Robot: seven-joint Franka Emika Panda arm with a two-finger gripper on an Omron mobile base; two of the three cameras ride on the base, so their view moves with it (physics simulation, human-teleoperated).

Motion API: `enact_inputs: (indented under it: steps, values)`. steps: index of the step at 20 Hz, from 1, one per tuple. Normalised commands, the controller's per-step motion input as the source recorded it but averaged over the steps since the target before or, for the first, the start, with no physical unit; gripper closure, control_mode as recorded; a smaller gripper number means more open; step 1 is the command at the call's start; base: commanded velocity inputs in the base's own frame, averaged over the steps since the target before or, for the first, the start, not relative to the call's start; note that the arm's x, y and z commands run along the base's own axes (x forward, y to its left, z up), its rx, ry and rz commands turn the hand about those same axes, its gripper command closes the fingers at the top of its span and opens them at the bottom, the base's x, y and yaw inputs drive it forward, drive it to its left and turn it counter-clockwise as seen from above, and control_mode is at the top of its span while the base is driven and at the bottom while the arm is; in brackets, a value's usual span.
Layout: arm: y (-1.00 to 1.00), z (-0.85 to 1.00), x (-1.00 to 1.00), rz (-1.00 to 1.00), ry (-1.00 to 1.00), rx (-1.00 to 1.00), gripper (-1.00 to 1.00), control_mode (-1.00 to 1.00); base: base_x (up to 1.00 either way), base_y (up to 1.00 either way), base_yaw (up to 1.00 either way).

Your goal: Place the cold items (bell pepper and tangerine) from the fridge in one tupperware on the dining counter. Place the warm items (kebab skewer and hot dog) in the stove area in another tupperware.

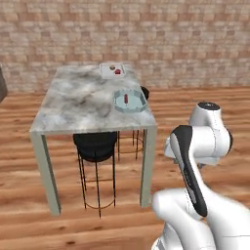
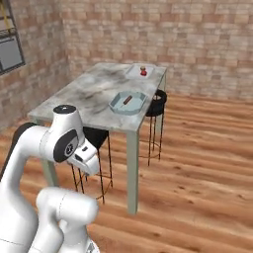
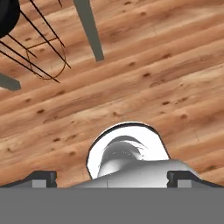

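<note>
Fingers [image 3: 112, 178]: spread wide, empty, aimed at floor. Both tupperware on surface [image 1: 78, 100], well apart from fingers: blue [image 1: 130, 101], white [image 1: 113, 70]. Risk: arm clips surface leg [image 1: 148, 166] or stool [image 1: 95, 146] while reaching.

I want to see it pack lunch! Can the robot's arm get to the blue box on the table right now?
Probably not yet. The arm is folded low beside the base, and the blue box sits up on the marble table, with open floor between them.
</note>
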Motion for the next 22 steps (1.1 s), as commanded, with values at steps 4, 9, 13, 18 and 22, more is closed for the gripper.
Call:
enact_inputs:
  steps: [4,9,13,18,22]
  values:
    - [0.00,0.00,0.00,0.00,0.00,0.00,-1.00,1.00,-1.00,0.30,-0.66]
    - [0.00,0.00,0.00,0.00,0.00,0.00,-1.00,1.00,-0.99,0.44,-0.74]
    - [0.00,0.00,0.00,0.00,0.00,0.00,-1.00,1.00,-0.99,0.43,-0.76]
    - [0.00,0.00,0.00,0.00,0.00,0.00,-1.00,1.00,-0.98,0.37,-0.81]
    - [0.00,0.00,0.00,0.00,0.00,0.00,-1.00,1.00,-0.90,0.00,-0.76]
